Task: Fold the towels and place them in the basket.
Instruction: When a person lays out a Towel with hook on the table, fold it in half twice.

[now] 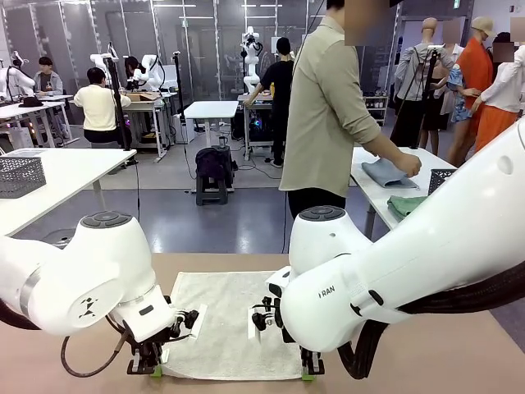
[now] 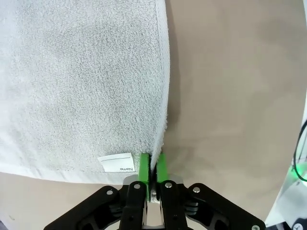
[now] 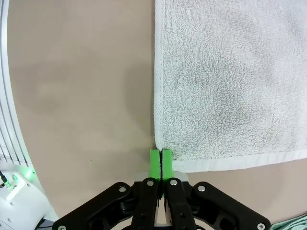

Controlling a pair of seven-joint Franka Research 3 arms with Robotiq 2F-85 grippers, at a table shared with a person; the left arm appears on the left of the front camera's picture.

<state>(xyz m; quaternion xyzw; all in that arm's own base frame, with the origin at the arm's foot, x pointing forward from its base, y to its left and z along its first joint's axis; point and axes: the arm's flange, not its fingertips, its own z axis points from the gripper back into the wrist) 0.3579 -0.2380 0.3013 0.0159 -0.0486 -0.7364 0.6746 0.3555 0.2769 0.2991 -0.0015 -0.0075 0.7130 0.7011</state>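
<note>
Two sets of fingers are clamped on the near corners of the cream-white towel, one on each side. The towel lies spread flat on the tan bench between the two arms, with its long sides running away from you towards the far edge.

Your left fingers are at the near left corner. In the left wrist view, those left fingers are closed together with the towel's side hem pinched between the green pads. A small white label printed "Name" sits on the towel just beside them.

Your right fingers are at the near right corner. In the right wrist view, the right fingers are pressed shut where the side hem and near hem of the towel meet. A sliver of green towel shows at the lower corner of that view, apart from the white one.

Beyond the bench, a person stands turned away, hands on folded cloths on another table.
</note>
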